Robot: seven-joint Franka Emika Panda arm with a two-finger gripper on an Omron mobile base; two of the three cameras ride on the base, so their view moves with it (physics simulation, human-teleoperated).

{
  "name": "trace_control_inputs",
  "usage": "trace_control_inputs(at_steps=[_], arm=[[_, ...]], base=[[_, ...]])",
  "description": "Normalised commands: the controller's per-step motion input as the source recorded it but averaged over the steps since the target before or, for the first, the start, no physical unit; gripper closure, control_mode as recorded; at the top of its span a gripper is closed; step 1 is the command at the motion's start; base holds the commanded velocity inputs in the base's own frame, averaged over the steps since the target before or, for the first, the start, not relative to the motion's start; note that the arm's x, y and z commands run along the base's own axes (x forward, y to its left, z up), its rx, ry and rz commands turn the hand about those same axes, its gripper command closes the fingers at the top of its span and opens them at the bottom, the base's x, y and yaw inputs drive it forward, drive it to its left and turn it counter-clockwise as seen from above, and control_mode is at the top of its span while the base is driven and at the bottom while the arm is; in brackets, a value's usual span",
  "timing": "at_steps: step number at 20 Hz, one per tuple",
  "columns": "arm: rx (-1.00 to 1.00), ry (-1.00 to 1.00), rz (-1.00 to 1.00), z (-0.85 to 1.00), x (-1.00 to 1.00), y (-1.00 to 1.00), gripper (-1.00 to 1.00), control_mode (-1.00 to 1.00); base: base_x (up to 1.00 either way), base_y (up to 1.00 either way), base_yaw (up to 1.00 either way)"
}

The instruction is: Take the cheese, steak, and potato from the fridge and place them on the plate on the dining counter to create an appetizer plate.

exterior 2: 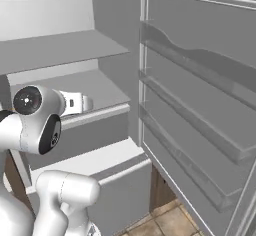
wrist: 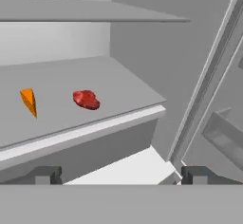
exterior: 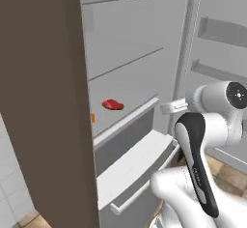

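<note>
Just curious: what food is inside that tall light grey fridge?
On one pale shelf of the fridge lie an orange cheese wedge and a red steak chunk. The drawer's contents stay hidden.

fridge [wrist: 137,52]: smooth matt pale grey
steak [wrist: 86,99]: glossy red, lumpy
cheese [wrist: 29,101]: smooth matt orange
floor [exterior 2: 170,220]: brown stone-look tiles

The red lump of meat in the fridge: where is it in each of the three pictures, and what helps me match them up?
Left base view: the steak lies left of centre on the lower shelf.
Right base view: not in it.
Hand view: the steak lies left of centre, just right of the cheese.
Shared landmark: that shelf's pale front edge.
</note>
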Motion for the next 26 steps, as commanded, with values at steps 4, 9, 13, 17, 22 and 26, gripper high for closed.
trace_control_inputs(at_steps=[4, 9, 13, 17, 22, 26], arm=[[0.00, 0.00, 0.00, 0.00, 0.00, 0.00, -1.00, 1.00], [0.00, 0.00, 0.00, 0.00, 0.00, 0.00, -1.00, 1.00], [0.00, 0.00, 0.00, 0.00, 0.00, 0.00, -1.00, 1.00], [0.00, 0.00, 0.00, 0.00, 0.00, 0.00, -1.00, 1.00], [0.00, 0.00, 0.00, 0.00, 0.00, 0.00, -1.00, 1.00], [0.00, 0.00, 0.00, 0.00, 0.00, 0.00, -1.00, 1.00]], base=[[0.76, -0.25, 0.36], [0.69, -0.05, 0.37], [0.62, 0.00, 0.38], [0.55, 0.00, 0.38], [0.43, 0.00, 0.34], [0.13, 0.09, 0.17]])
